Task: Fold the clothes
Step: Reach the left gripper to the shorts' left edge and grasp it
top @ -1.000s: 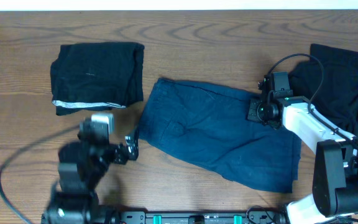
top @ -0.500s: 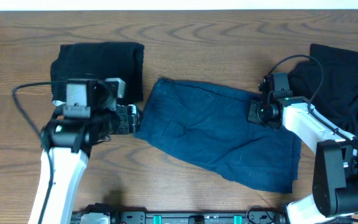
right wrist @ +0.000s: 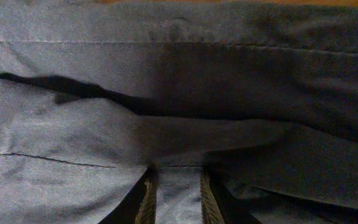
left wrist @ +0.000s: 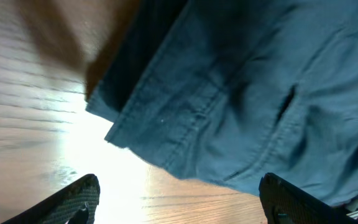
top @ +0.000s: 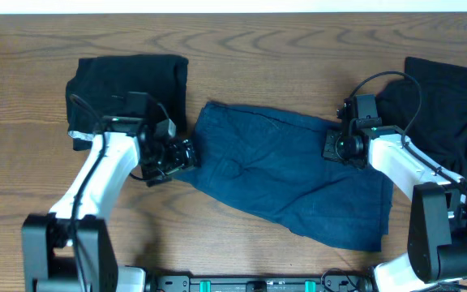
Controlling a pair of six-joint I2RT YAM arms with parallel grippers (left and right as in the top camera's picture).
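Left gripper (top: 185, 155) is hovering wide open at the edge of the navy-blue two-legged cloth shorts (top: 290, 178), risking a one-layer catch; right gripper (right wrist: 177, 193) is resting narrowly parted on them, hold undeterminable

Brown wood-grain table (top: 298, 40); white strip (top: 233, 6) behind.

Left gripper (top: 182, 154) points right off a bent arm (top: 104, 174), jaws spread wide. Right gripper (top: 336, 146) points left, fingers (right wrist: 146, 198) a narrow gap apart.
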